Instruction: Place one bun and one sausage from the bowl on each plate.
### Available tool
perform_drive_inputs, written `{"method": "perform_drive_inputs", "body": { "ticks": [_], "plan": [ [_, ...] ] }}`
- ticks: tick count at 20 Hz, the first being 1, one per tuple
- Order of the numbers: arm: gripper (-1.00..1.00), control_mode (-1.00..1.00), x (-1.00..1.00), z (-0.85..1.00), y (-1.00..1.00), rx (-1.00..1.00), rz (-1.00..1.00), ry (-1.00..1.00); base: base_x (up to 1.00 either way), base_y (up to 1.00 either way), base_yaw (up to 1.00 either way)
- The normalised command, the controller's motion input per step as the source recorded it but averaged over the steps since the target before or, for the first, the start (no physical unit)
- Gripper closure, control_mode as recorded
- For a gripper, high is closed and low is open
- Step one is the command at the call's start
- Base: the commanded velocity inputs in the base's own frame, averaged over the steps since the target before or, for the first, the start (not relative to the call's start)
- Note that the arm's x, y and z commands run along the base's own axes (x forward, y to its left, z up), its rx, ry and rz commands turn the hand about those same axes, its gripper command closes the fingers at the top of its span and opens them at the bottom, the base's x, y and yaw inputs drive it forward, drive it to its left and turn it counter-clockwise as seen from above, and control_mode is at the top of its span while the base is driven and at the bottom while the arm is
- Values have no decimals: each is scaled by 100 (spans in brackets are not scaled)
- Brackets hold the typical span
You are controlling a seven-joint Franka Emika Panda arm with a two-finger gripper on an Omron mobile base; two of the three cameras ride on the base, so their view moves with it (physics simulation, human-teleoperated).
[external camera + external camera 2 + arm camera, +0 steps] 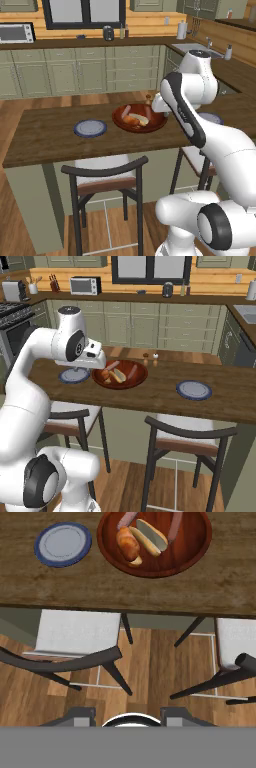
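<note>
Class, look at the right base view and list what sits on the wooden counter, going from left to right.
Left plate → bowl holding buns and sausages → two small shakers just behind the bowl's right side → right plate.

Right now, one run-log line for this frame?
phase: pre-grasp | gripper: shut, empty, above stools | bowl: buns and sausages inside | plates: both bare

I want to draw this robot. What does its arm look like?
The arm is glossy white, made of fat rounded tube pieces. Its joints have dark grey or black bands and round caps, like the one at the elbow. No cables show.
</note>
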Motion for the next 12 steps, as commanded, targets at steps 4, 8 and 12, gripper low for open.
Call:
{"method": "perform_drive_inputs", "body": {
  "ticks": [4,8,12],
  "plan": [
    [-100,-100,31,-11,0,0,0,3,0,0,0],
    [-100,-100,84,-17,10,0,7,12,0,0,0],
    [-100,-100,99,-29,49,-2,7,18,0,0,0]
  ]
}}
